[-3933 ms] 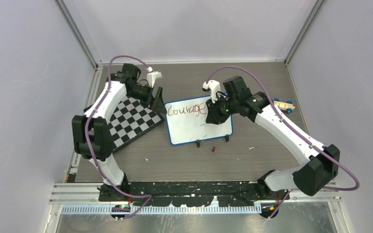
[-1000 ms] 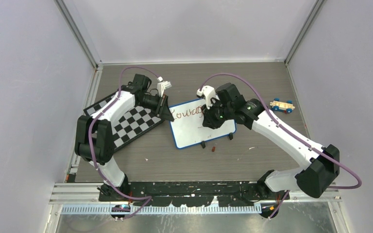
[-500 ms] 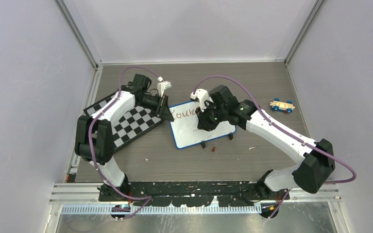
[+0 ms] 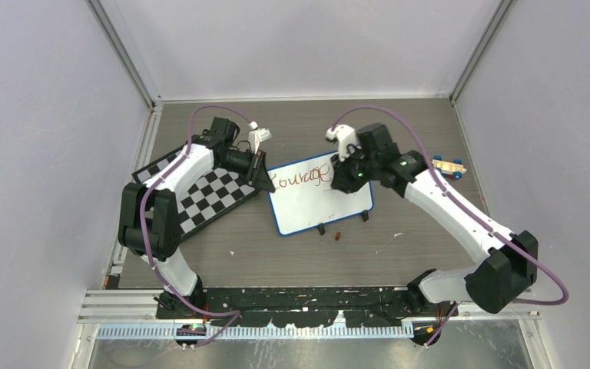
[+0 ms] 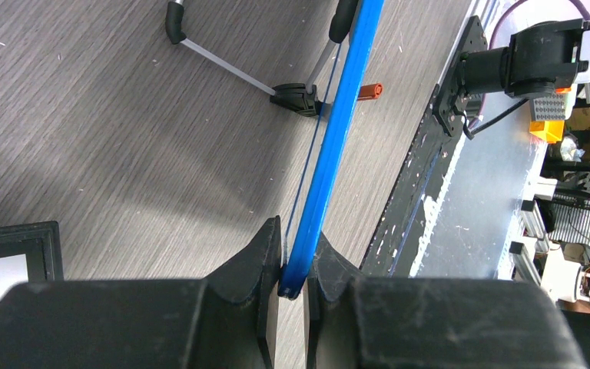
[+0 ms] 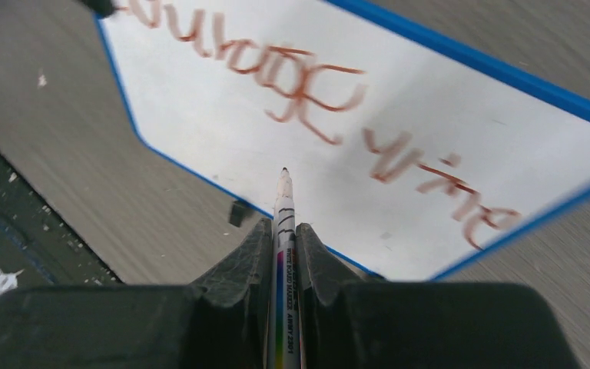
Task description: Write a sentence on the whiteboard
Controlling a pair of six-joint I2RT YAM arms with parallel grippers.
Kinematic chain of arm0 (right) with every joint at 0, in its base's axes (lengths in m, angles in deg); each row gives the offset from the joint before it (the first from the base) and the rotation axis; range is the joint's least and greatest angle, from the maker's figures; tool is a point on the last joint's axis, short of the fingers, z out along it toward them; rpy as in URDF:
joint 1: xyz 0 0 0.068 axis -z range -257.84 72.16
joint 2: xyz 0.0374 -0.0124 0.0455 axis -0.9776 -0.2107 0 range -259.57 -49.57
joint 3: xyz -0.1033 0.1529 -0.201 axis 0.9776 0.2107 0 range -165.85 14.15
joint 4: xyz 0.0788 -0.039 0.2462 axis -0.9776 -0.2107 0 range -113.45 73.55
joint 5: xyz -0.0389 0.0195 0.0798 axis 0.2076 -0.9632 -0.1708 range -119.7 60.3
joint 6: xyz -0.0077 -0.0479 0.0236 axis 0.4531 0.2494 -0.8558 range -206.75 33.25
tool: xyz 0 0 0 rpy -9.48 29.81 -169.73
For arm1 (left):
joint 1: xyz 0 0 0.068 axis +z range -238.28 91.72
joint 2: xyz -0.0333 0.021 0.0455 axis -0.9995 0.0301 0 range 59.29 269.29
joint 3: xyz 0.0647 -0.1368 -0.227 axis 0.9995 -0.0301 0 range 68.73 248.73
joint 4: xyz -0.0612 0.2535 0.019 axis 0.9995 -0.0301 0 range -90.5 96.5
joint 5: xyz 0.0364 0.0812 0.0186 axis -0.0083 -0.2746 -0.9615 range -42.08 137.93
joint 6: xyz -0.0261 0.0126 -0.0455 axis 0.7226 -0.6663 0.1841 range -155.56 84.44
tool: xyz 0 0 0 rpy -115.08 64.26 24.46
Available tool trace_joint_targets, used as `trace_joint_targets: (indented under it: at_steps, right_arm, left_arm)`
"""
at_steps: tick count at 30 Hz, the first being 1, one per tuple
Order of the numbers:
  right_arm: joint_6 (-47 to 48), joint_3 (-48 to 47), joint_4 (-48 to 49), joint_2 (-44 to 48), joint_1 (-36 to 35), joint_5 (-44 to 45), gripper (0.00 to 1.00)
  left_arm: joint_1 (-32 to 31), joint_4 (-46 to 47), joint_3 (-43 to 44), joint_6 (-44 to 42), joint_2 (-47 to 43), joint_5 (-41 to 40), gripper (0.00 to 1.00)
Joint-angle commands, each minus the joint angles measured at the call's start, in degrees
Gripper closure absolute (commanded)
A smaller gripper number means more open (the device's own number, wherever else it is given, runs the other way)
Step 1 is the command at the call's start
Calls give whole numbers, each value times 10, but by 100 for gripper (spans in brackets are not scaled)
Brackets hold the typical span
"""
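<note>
Left gripper [image 5: 293,260] pinching the whiteboard [image 5: 343,108] edge at bottom centre; right gripper [image 6: 281,237] clamping a marker [image 6: 283,196], lower middle, below the sentence [image 6: 307,92].

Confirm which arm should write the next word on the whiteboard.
Right. The right gripper is shut on the marker, its tip aimed at blank whiteboard beside the written words. The left gripper is clamped on the board's blue frame, apparently steadying it.
</note>
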State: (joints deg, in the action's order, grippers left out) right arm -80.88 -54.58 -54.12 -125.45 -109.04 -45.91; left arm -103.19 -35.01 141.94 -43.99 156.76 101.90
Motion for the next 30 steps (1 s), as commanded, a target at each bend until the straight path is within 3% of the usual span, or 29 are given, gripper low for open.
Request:
trace_joint_targets:
  at_steps: [1, 6, 15, 30]
  right_arm:
    - [2, -27, -23, 44, 53, -7, 100]
    - [-14, -38, -23, 37, 50, -33, 100]
    - [-7, -35, 13, -4, -90, 20, 100]
    - [21, 6, 118, -39, -156, 21, 100]
  left_arm:
    - [-2, -10, 11, -3, 4, -17, 100]
    - [-2, -9, 13, -2, 8, -15, 100]
    - [-2, -1, 10, 7, 11, -17, 100]
    - [-2, 11, 4, 24, 18, -18, 100]
